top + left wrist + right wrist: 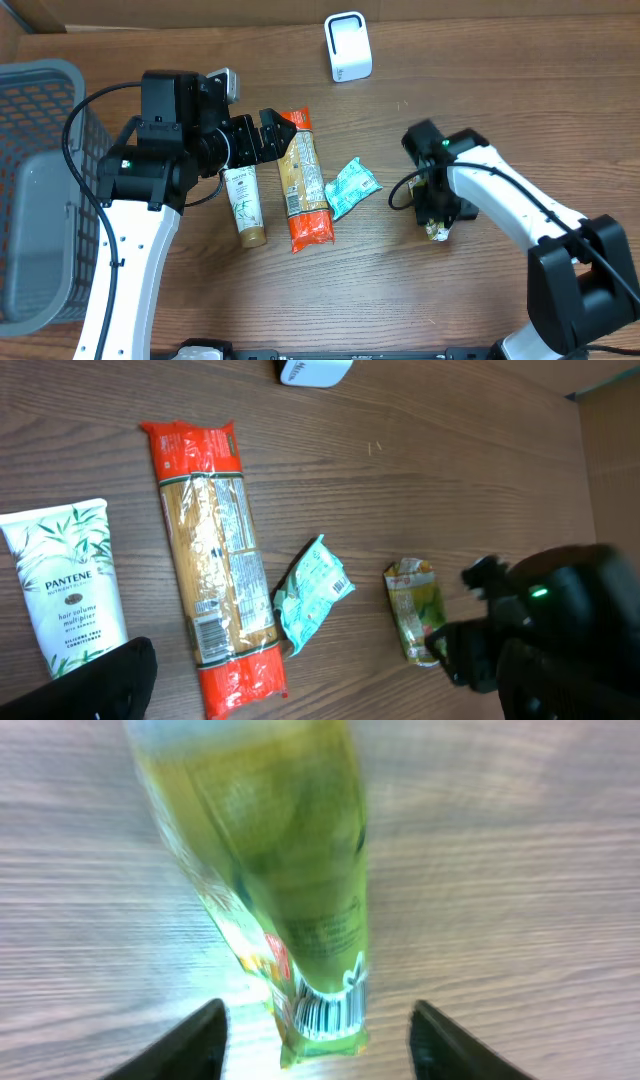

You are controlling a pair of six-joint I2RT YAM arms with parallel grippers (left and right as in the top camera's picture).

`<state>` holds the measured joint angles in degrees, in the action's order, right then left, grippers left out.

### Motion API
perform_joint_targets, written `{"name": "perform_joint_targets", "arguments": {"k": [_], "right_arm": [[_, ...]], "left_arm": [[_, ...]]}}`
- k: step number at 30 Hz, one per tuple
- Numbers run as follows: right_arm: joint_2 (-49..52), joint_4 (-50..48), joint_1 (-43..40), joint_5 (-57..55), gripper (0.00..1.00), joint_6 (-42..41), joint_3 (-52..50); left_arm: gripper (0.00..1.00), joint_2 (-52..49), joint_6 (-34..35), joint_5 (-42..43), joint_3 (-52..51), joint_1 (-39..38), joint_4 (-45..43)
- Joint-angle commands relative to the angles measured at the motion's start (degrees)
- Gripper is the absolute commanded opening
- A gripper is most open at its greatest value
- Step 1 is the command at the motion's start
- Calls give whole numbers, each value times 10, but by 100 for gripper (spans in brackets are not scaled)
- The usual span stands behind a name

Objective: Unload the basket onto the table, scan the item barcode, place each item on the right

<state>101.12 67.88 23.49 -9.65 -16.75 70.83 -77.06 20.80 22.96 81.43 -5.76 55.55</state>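
A green snack packet (270,870) is tilted, with one end raised off the wooden table, its barcode (325,1010) at the end farthest from the right wrist camera. My right gripper (315,1020) straddles that end with both fingers (190,1045) clear of the packet, so it is open and holds nothing. From overhead, the right gripper (436,220) covers most of the green packet (437,233). The white scanner (348,47) stands at the back of the table. My left gripper (275,135) hangs open above the top of the pasta pack (303,180), holding nothing.
A Pantene tube (245,205), the orange pasta pack (215,550) and a teal packet (350,187) lie side by side mid-table. A grey basket (40,200) stands at the left edge. The right arm (550,620) fills the left wrist view's lower right.
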Motion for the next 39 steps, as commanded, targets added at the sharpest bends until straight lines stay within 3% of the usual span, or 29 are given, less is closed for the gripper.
{"name": "perform_joint_targets", "arguments": {"k": [1, 3, 4, 10, 16, 23, 32, 35, 39], "right_arm": [[-24, 12, -14, -28, 63, 8, 68], [-24, 7, -18, -23, 73, 7, 109], [-24, -4, -18, -18, 74, 7, 118], [-9, -115, -38, 1, 67, -31, 102], [59, -142, -73, 115, 67, -31, 95], [101, -106, -82, 264, 68, 37, 95], [101, 62, -16, 379, 65, 216, 95], [92, 81, -13, 396, 57, 217, 99], [33, 88, -33, 390, 57, 175, 126]], "left_arm": [[100, -5, -11, 8, 12, -3, -1], [100, -5, -11, 8, 12, -3, -1], [100, -5, -11, 8, 12, -3, -1], [100, -5, -11, 8, 12, -3, -1], [100, -5, -11, 8, 12, -3, -1], [100, -5, -11, 8, 12, -3, -1], [99, -5, -11, 8, 12, -3, -1], [99, -5, -11, 8, 12, -3, -1], [100, -5, -11, 8, 12, -3, -1]]}}
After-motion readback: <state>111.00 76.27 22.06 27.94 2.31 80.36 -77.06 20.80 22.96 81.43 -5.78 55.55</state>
